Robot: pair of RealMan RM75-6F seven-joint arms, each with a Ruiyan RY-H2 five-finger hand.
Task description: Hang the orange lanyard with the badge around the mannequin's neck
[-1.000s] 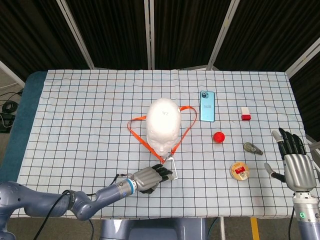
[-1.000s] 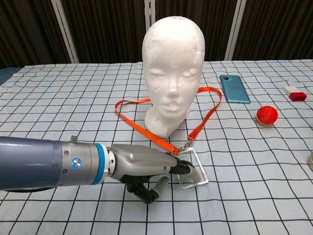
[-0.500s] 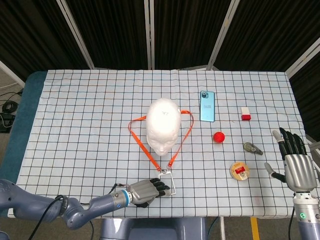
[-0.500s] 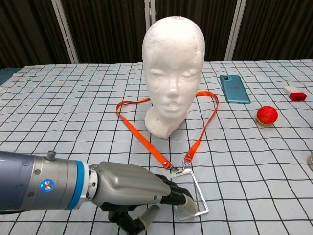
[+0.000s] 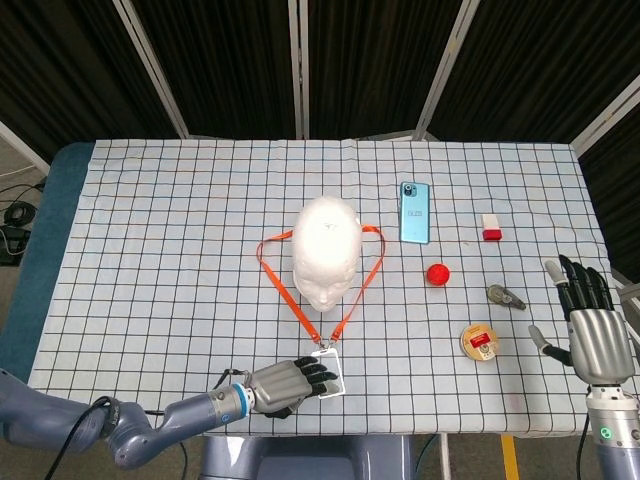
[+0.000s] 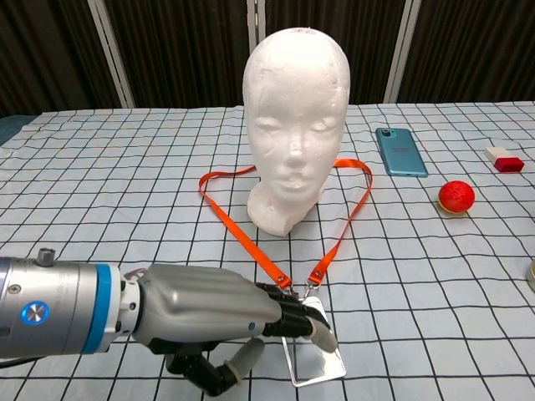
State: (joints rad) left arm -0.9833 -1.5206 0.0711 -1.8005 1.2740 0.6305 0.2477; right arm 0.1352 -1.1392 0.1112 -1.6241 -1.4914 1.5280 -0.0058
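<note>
Orange lanyard (image 6: 251,244) loops around the white foam mannequin head (image 6: 294,117) at its base, both straps running near to the clear badge (image 6: 313,361). Left hand's fingertips rest on that badge, flat by the table's near edge. Pulling nearer could tip the light head, or drag the badge off the edge. Right hand (image 5: 590,330) hovers spread, far right.
</note>
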